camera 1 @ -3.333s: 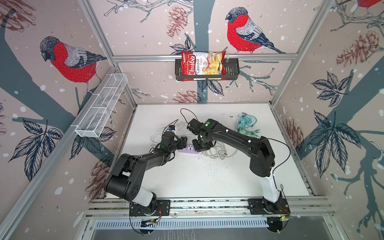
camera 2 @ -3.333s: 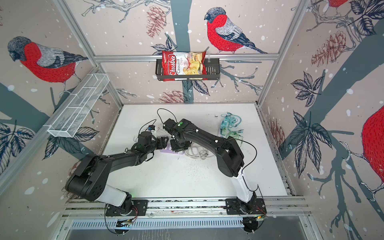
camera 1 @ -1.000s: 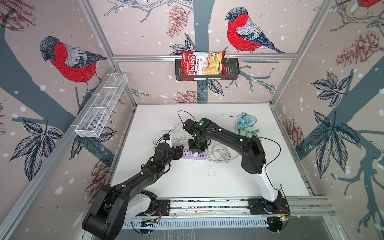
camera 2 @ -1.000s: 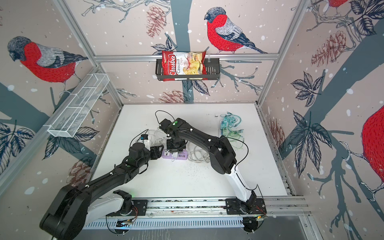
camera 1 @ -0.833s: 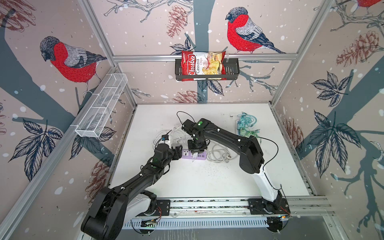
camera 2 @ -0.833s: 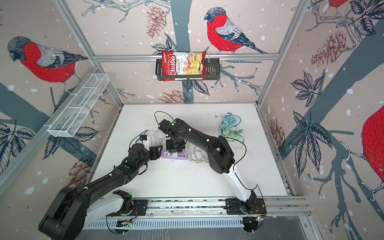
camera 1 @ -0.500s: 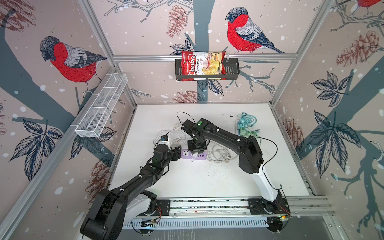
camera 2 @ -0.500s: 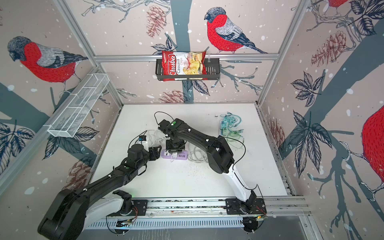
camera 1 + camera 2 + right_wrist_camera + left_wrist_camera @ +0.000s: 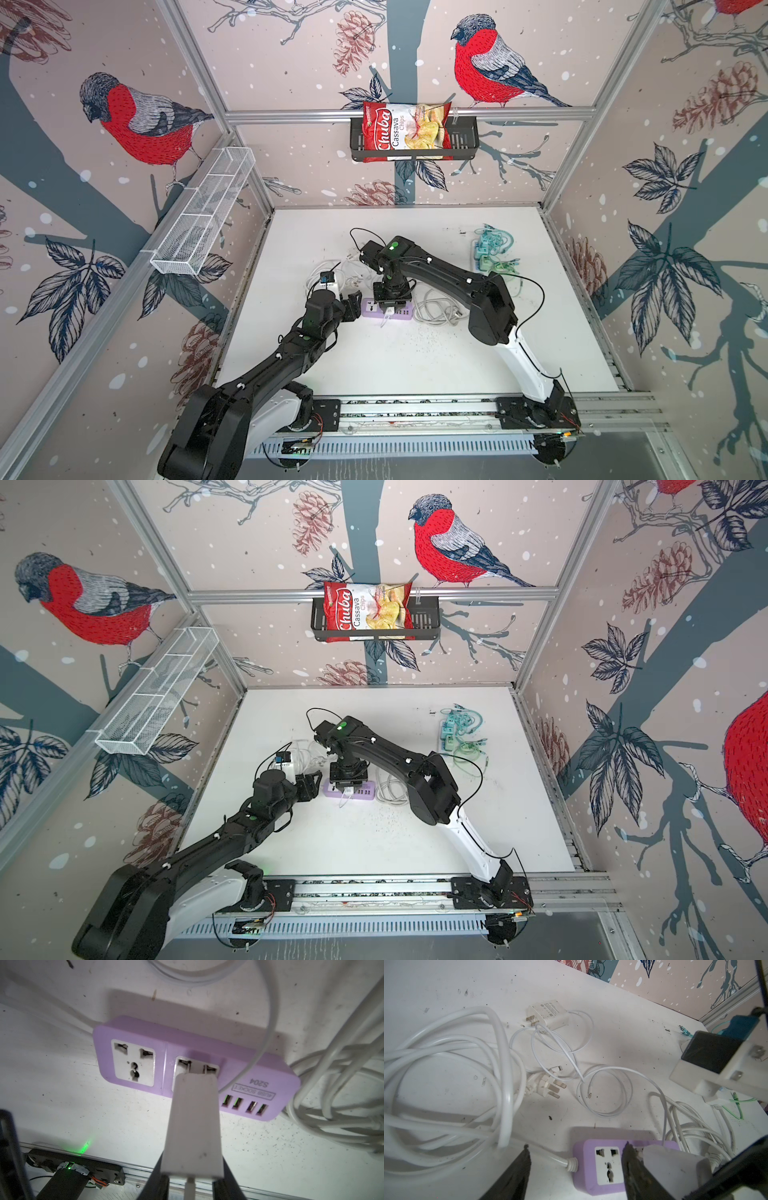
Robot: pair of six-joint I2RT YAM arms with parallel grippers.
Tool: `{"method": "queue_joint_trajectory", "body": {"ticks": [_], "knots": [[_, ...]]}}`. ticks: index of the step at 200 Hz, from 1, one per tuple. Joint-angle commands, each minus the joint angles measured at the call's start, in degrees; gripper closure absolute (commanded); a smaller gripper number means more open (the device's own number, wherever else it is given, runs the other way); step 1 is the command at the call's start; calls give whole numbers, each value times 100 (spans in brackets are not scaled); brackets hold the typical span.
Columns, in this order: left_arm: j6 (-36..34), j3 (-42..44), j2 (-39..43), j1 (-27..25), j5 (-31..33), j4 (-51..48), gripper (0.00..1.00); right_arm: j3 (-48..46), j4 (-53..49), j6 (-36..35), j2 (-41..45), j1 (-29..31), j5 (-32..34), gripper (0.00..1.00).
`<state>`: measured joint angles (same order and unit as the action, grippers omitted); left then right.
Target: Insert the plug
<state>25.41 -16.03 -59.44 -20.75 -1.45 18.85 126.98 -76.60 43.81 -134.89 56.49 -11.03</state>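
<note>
A purple power strip [image 9: 387, 311] [image 9: 352, 791] lies flat on the white table. My right gripper [image 9: 192, 1167] [image 9: 392, 296] points down over it, shut on the plug [image 9: 193, 1122], a white charger block with a thin cable. The block's front end sits against the strip's [image 9: 239, 1068] second socket; its prongs are hidden. The first socket [image 9: 134, 1064] is empty. My left gripper [image 9: 576, 1145] [image 9: 353, 305] is open at the strip's [image 9: 583, 1167] cord end, one finger beside the cord, the other in front of the strip's top. I cannot tell whether it touches.
Loose white cable coils [image 9: 446, 1088], a second white charger [image 9: 548, 1013] and a three-pin plug [image 9: 548, 1086] lie behind the strip. More white cable [image 9: 438, 311] lies to its right. A teal cable bundle [image 9: 492, 253] is at the back right.
Since the oldest frames my left arm has drawn back and the strip has shifted slightly toward the front. Over the last second my right arm shifts a little to the left.
</note>
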Motion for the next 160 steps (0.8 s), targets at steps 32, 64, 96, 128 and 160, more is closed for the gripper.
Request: {"method": "queue_joint_trajectory", "body": {"ticks": [32,64,96,128,160], "knots": [[-82,30,-22,26,-28,142,31,134,143,-65,-154,-59,242,100],[-84,36,-4,27,-32,129,31,377,165,-100,-352,-90,180,99],[-99,48,-60,23,-13,181,31,530,164,-93,-424,-130,205,98],[-92,39,-219,27,-54,255,31,589,245,-57,-402,-202,285,97],[-103,40,-262,32,-53,260,32,609,373,-124,-466,-242,122,99]]}}
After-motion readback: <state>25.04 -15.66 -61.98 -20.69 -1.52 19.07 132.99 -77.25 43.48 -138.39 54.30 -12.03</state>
